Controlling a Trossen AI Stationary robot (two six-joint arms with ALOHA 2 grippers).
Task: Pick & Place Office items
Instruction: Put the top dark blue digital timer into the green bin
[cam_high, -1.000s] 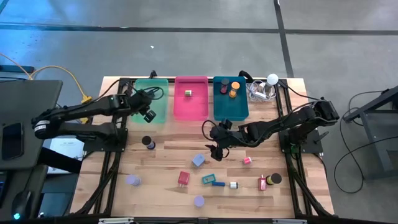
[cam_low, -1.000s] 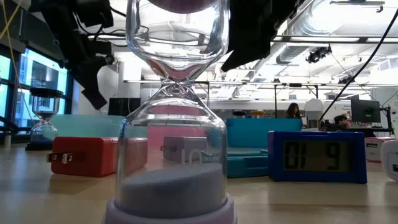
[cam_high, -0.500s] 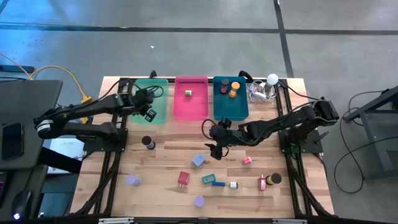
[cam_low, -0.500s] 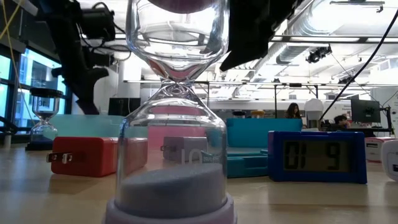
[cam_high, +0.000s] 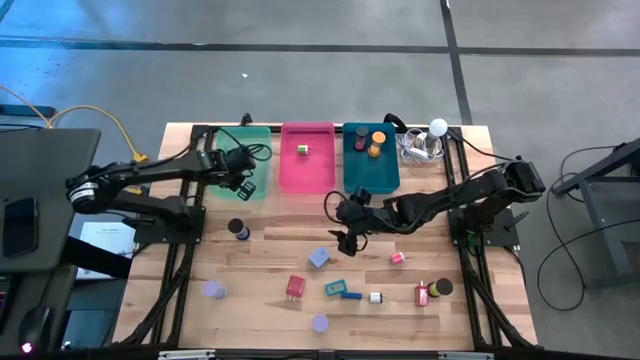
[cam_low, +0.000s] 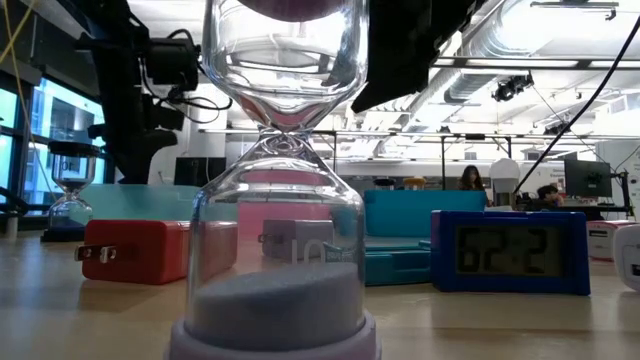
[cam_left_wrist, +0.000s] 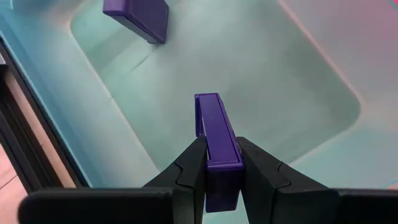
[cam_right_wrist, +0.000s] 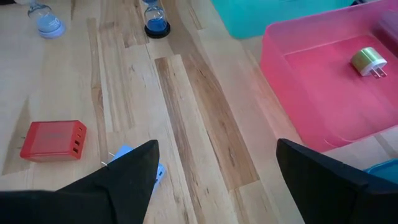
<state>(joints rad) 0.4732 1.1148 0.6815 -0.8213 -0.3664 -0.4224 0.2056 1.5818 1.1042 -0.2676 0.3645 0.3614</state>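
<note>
Hovering over the green tray (cam_high: 232, 140), your left gripper (cam_left_wrist: 219, 163) stands clenched on a slim purple block (cam_left_wrist: 216, 134), its flat sides pinched between the dark fingers. The placing step looks to be in hand: the tray's smooth, rounded plastic floor lies below, with a second purple block (cam_left_wrist: 137, 17) already resting in it near one corner. Your next move calls for lowering toward the bare floor and letting go, clear of that neighbour. Your right gripper (cam_right_wrist: 214, 168) waits with jaws spread wide above the wood-grained table (cam_high: 270, 260), beside the glossy pink tray (cam_right_wrist: 323, 93) holding a small pale plug (cam_right_wrist: 368, 61).
</note>
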